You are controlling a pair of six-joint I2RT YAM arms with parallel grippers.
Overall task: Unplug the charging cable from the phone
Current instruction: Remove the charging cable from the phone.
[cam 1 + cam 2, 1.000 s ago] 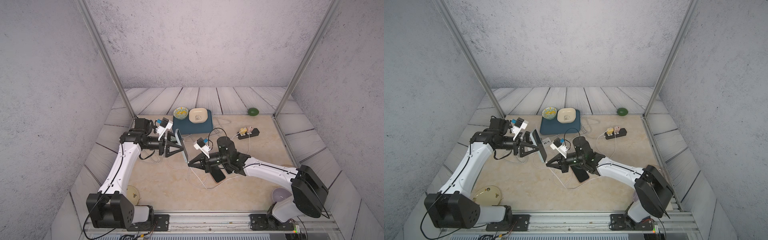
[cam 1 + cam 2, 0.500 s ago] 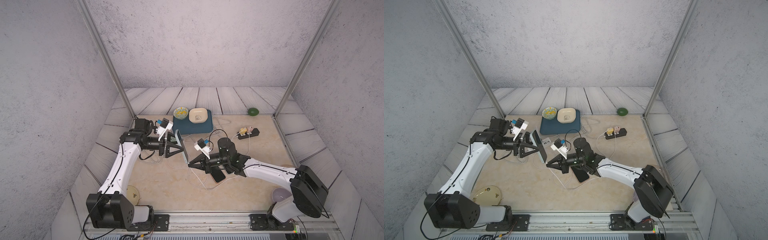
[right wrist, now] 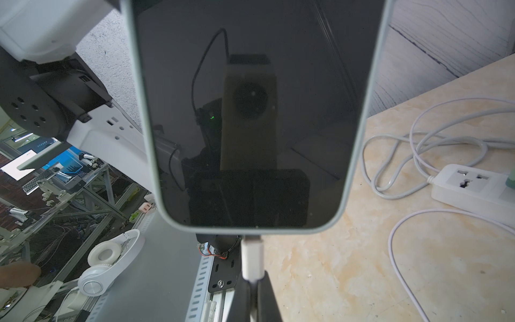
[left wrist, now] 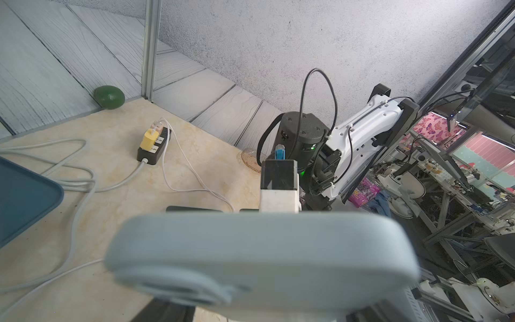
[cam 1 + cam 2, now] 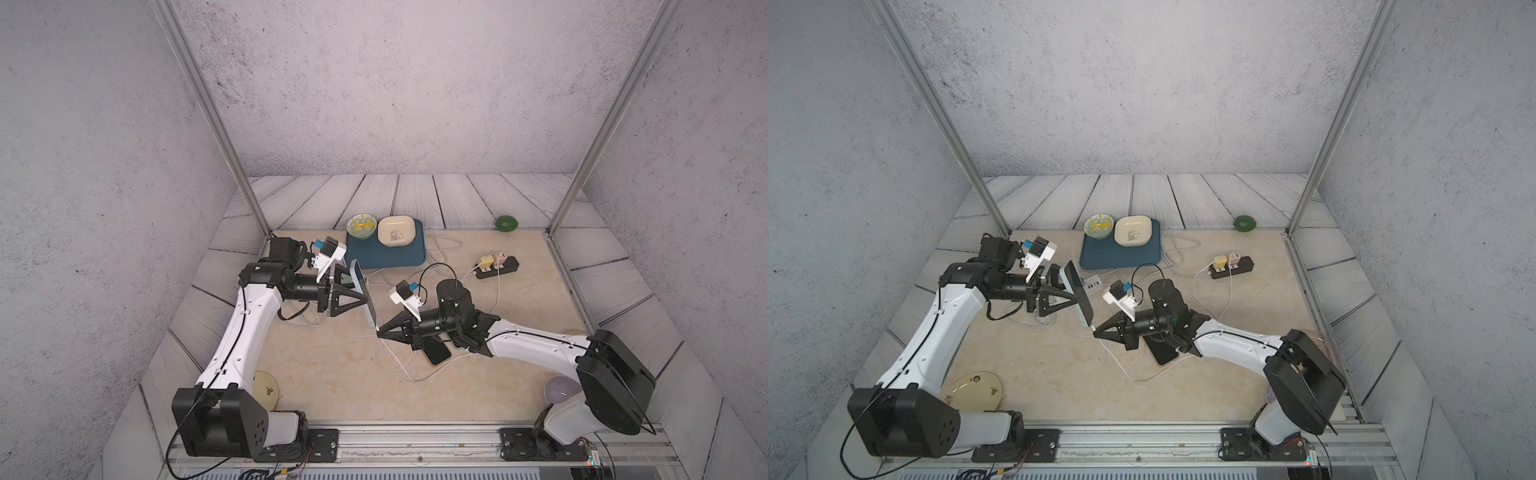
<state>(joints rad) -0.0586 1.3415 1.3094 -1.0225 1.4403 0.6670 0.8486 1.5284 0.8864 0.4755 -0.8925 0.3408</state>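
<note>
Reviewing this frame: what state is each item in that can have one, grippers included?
Pale blue cased phone: screen dark, held off the table, cable in.
White charging cable plug: seated in the phone's port.
Left gripper: shut on the phone.
Right gripper: shut on the plug.
Black power strip: two sockets occupied.
Black phone: lying flat.

A blue tray [image 5: 386, 257] at the table's [image 5: 324, 374] far edge holds a round bowl [image 5: 361, 226] and a square dish [image 5: 397, 230]. A green fruit [image 5: 507, 223] lies by the far right corner.
</note>
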